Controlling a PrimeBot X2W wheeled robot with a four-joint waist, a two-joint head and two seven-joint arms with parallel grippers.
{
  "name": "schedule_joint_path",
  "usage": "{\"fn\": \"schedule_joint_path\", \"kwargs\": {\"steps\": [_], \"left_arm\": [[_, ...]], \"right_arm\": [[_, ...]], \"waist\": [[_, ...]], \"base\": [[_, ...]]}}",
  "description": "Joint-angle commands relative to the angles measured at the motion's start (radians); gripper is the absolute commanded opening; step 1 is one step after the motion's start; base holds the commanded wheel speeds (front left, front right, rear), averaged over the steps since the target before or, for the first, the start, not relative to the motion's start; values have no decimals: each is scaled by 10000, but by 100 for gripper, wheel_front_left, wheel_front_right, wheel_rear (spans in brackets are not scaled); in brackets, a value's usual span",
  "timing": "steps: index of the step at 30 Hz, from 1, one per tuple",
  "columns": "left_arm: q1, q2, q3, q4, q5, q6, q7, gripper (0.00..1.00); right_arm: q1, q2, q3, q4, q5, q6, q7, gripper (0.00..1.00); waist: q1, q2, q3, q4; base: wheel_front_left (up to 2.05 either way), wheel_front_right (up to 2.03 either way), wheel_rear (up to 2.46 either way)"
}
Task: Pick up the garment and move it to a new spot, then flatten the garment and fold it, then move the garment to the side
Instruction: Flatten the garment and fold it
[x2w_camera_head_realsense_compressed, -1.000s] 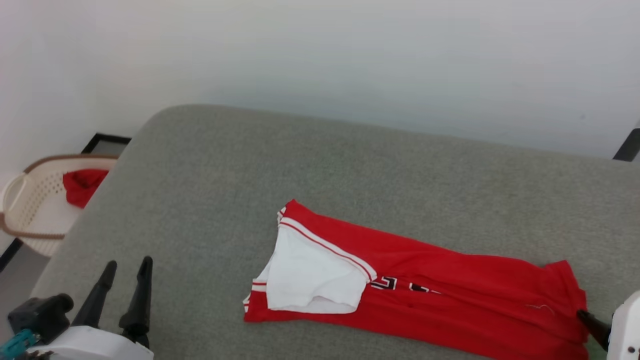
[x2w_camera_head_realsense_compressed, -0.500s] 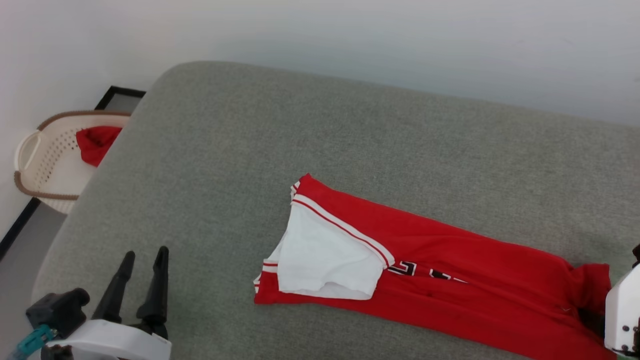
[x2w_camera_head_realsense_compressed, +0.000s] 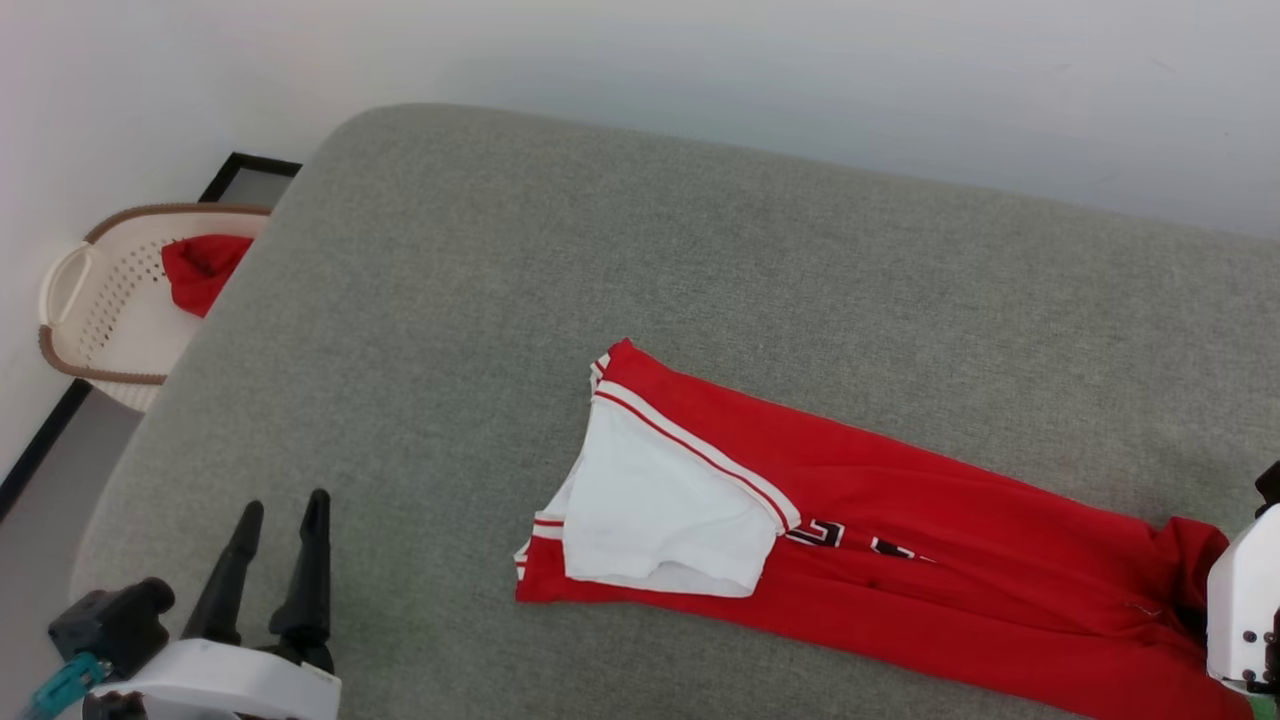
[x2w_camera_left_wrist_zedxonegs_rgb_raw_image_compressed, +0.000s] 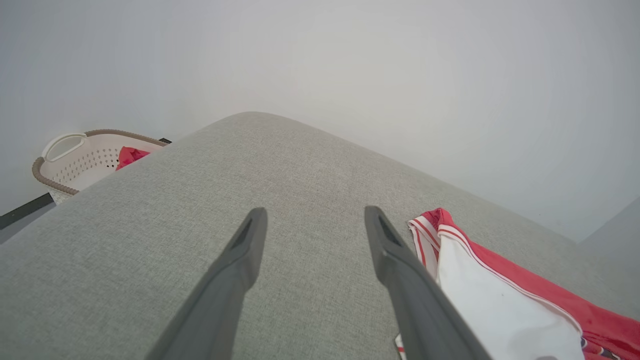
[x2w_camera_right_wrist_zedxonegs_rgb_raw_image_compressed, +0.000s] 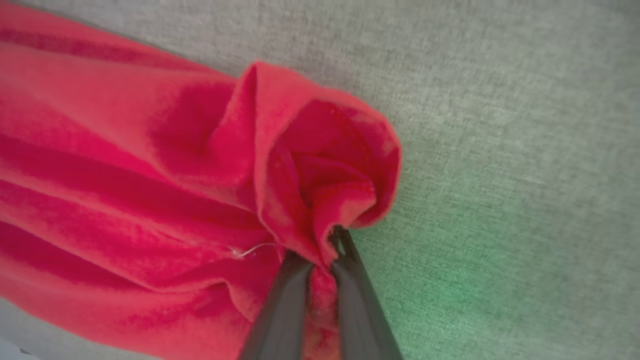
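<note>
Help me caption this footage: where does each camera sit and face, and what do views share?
Head view: from the head, down at the garment on the grey cushion; left gripper lower left.
Left wrist view: along the open left gripper's fingers, across the cushion toward the basket.
Right wrist view: close above the right gripper, shut on the garment's bunched end.
Shared: head and left wrist both show the basket.

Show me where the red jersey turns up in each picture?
Head view: the jersey lies lower right, reaching the right edge.
Left wrist view: bottom right corner.
Right wrist view: left and centre, bunched end pinched in the right hand.
Shared landmark: the grey cushion beneath it.
</note>
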Motion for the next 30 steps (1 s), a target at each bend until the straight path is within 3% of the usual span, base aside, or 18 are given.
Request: {"fn": "schedule_joint_path", "kwargs": {"steps": [1, 18, 24, 30], "left_arm": [[21, -40, 73, 43, 90, -79, -32, 100], [518, -47, 438, 56, 246, -190, -32, 100], [697, 38, 452, 64, 188, -203, -32, 100], [905, 60, 464, 74, 83, -112, 37, 100]], "right_arm": [[106, 14, 146, 318, 0, -19, -157, 0], [-518, -1628, -397, 1683, 4, -17, -909, 0], [-729, -1671, -169, 1876, -95, -17, -931, 0], [-630, -1425, 348, 1044, 251, -16, -808, 0]], "waist": [[0, -1, -44, -34], [0, -1, -481, -650], [0, -1, -648, -965], [0, -1, -942, -1317]], "base": [[0, 0, 0], [0, 0, 0], [0, 0, 0], [0, 0, 0]]}}
